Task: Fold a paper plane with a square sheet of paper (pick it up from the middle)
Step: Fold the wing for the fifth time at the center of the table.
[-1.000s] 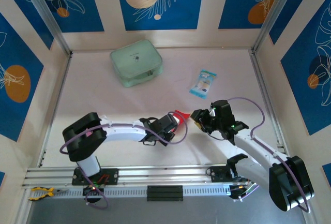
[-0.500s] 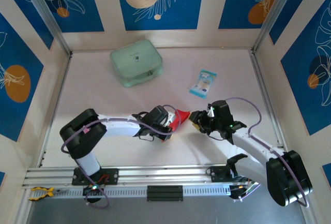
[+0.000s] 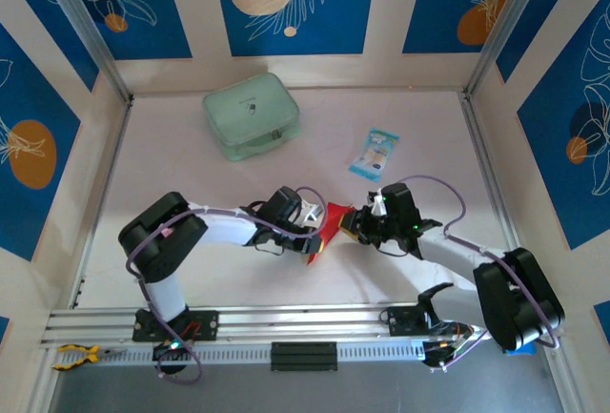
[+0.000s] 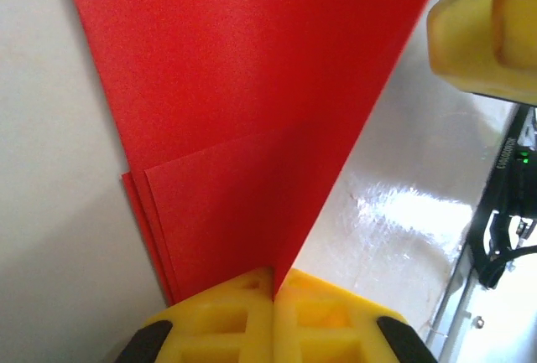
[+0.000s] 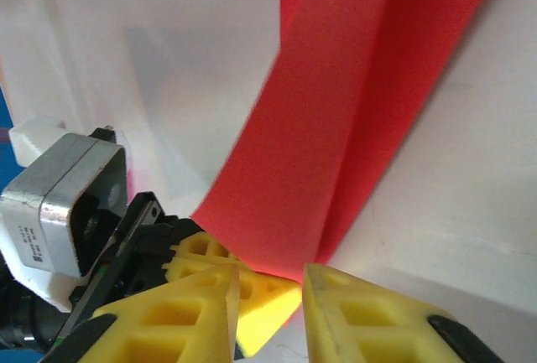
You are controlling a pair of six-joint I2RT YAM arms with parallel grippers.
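My left fingers (image 4: 220, 317) are clamped tight on the folded red paper (image 4: 252, 86). My right fingers (image 5: 369, 317) sit slightly apart at its edge (not clamped).

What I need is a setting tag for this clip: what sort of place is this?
Probably a robot lab test booth: a white table boxed in by blue-and-orange patterned wall panels, aluminium frame posts, and two arms bolted to a rail at its near edge.

Your top camera looks steeply down from above and behind the arm bases (image 3: 170, 322), far off. Each wrist camera peers past its own gripper — left gripper (image 4: 273, 283), right gripper (image 5: 268, 287) — at close range; all three share the thin, creased bright red paper sheet (image 3: 327, 225) between them.
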